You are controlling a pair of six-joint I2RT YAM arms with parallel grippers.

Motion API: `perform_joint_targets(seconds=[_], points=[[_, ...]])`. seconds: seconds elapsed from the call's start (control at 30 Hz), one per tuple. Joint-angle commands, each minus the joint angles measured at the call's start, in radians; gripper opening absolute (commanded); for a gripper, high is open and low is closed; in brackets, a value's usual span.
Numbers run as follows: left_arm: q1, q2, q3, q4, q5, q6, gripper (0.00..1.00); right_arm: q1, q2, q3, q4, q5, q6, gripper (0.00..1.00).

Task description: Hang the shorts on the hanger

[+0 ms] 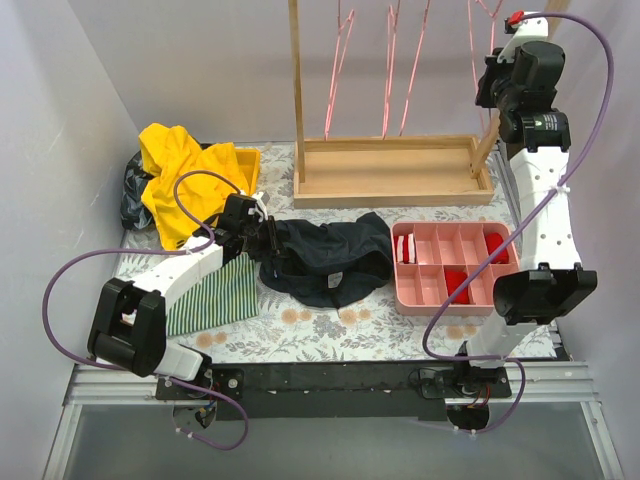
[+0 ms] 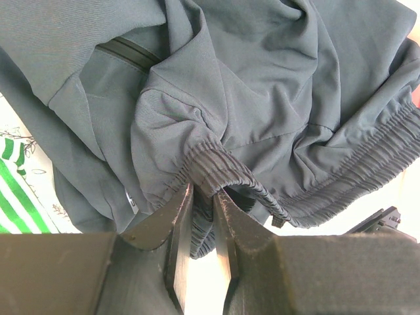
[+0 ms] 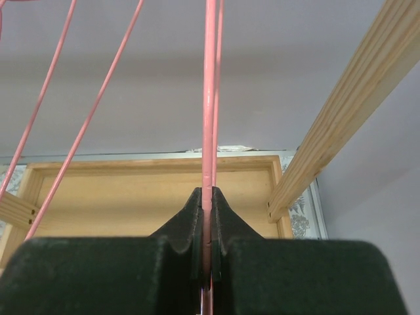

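The dark navy shorts (image 1: 330,258) lie crumpled on the floral table between the striped cloth and the pink tray. My left gripper (image 1: 268,237) is at their left edge, shut on the elastic waistband (image 2: 216,172); the fabric fills the left wrist view. My right gripper (image 1: 487,85) is raised high at the rack's right end, shut on a pink wire hanger (image 3: 209,98). In the top view that hanger (image 1: 474,60) is partly hidden by the arm. Other pink hangers (image 1: 392,62) hang from the rack.
A wooden rack with a base tray (image 1: 395,172) stands at the back, its right post (image 3: 341,131) close to my right gripper. A yellow garment (image 1: 185,175) lies back left, a green-and-white striped cloth (image 1: 215,295) front left, a pink compartment tray (image 1: 455,265) to the right.
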Motion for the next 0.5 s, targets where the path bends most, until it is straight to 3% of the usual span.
perform_joint_targets(seconds=[0.0, 0.13, 0.47], points=[[0.002, -0.034, -0.005, 0.011, 0.005, 0.014, 0.17, 0.004, -0.053, -0.017, 0.078, -0.007, -0.012, 0.01], [0.003, -0.034, -0.007, 0.011, 0.003, 0.011, 0.17, 0.008, -0.069, -0.032, 0.064, -0.007, -0.012, 0.01], [0.003, -0.042, -0.013, 0.012, -0.006, 0.012, 0.14, 0.019, -0.301, -0.318, 0.11, -0.013, 0.027, 0.01]])
